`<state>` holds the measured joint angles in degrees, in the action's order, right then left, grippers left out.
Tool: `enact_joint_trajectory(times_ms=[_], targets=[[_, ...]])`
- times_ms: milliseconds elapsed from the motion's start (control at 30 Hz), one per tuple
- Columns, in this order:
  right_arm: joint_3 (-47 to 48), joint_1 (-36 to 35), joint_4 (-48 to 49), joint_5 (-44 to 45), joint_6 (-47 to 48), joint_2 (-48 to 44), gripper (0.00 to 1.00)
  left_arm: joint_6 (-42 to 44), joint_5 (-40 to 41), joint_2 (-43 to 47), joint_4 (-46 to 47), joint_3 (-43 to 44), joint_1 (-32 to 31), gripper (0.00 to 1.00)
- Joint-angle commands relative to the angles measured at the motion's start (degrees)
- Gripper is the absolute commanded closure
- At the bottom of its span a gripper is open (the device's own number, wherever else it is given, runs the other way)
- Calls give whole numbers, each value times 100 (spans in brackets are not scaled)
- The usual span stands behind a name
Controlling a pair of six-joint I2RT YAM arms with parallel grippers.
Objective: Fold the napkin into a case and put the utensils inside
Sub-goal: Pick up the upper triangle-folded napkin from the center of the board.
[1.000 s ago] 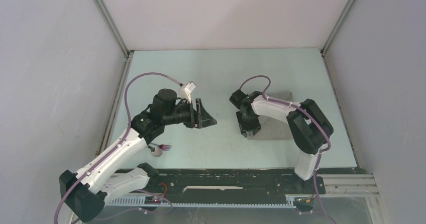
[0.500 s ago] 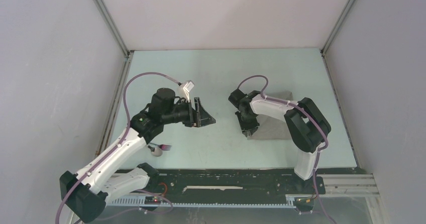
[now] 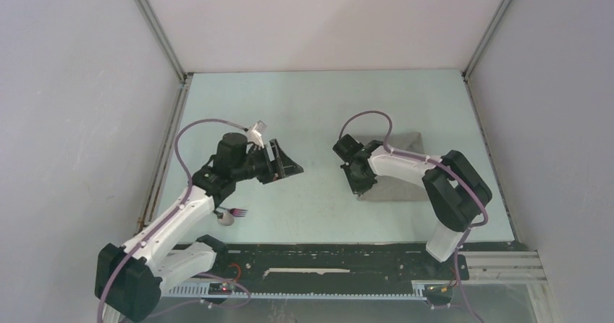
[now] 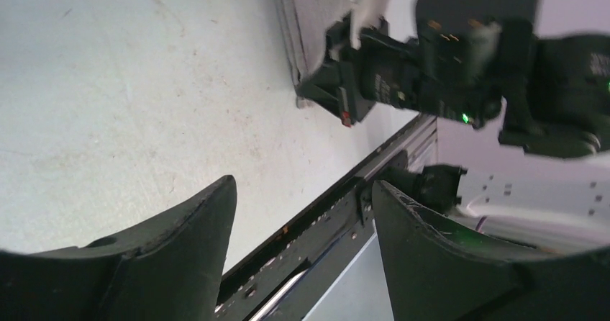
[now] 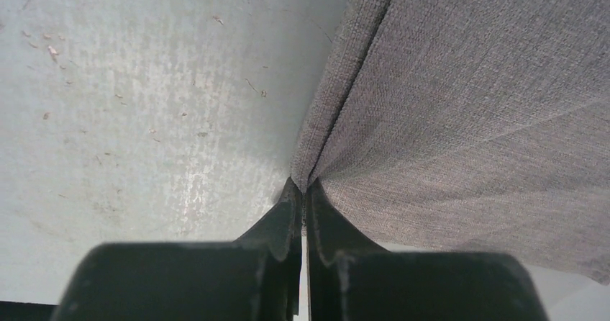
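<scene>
Here the right end effector (image 5: 303, 191) is clamped shut on the left edge of the napkin (image 5: 467, 105), pinching a thin ridge of cloth between its fingertips. The grey cloth lies flat on the right half of the tabletop (image 3: 318, 106), partly under the right arm. The left end effector (image 4: 302, 249) hangs above the middle of the tabletop with its fingers spread wide and nothing between them, well apart from the cloth.

The bite looks shallow, right at the hem, so the fabric could slip free as soon as the arm lifts or pulls. The edge appears doubled in the right wrist view. If only one layer is really caught, the layers could peel apart and the fold would go crooked. Nothing pins the far or right side of the napkin, so a sideways pull may drag the whole cloth across the smooth tabletop instead of turning it over.

The utensils (image 3: 233, 215) lie at the near left, just beside the left arm's forearm, and a careless swing of that arm could knock them away.
</scene>
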<state>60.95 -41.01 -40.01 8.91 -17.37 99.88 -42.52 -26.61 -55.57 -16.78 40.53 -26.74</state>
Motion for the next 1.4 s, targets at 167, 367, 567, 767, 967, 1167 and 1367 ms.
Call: enact_joint_trajectory(times_ms=[167, 367, 567, 767, 967, 1167, 1367], targets=[[-306, 29, 498, -366, 18, -849, 100, -2265, 114, -1296, 2588, -724, 186, 24], [-391, 97, 433, -569, 40, -1099, 100, -3306, 248, -2697, 3941, -552, -33, 16], [-460, 181, 341, -700, 40, -1396, 100, -3867, 77, -4295, 5151, 177, -442, 8], [-518, 373, 293, -829, 99, -1618, 100, -4030, 61, -5304, 5874, 828, -772, 1], [-515, 436, 252, -1046, 75, -1762, 100, -4024, 161, -5836, 5717, 1166, -891, 1], [-514, 484, 232, -1071, 74, -1842, 100, -3885, 266, -6400, 5427, 1739, -1016, 15], [-514, 527, 235, -1098, 108, -1923, 100, -3932, 388, -6743, 5338, 2021, -1050, 23]])
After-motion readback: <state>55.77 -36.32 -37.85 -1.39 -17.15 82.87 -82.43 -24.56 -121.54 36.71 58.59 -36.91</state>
